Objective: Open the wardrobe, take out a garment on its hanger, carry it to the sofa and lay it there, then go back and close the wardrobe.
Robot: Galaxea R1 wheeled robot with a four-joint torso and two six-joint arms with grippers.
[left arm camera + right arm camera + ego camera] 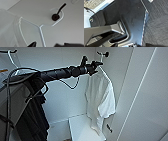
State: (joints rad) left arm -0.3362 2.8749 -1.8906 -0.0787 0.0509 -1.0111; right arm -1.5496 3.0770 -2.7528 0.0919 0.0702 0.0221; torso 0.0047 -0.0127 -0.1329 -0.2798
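Inside the open wardrobe (pixel 62 97): garment (pixel 100 100), white short-sleeved shirt, hanging on hanger (pixel 41 26); hook looped over a black peg (pixel 55 16) on the white wall. Left gripper (pixel 96 67) at end of outstretched arm, right at the hanger's neck above the shirt collar; its fingers are apart. Black garment (pixel 32 114) hangs well apart, nearer the camera. Handling note, as judgement: grasp at the neck, lift hook upward clear of peg before withdrawing, avoiding fabric. Right gripper: state cannot be told.
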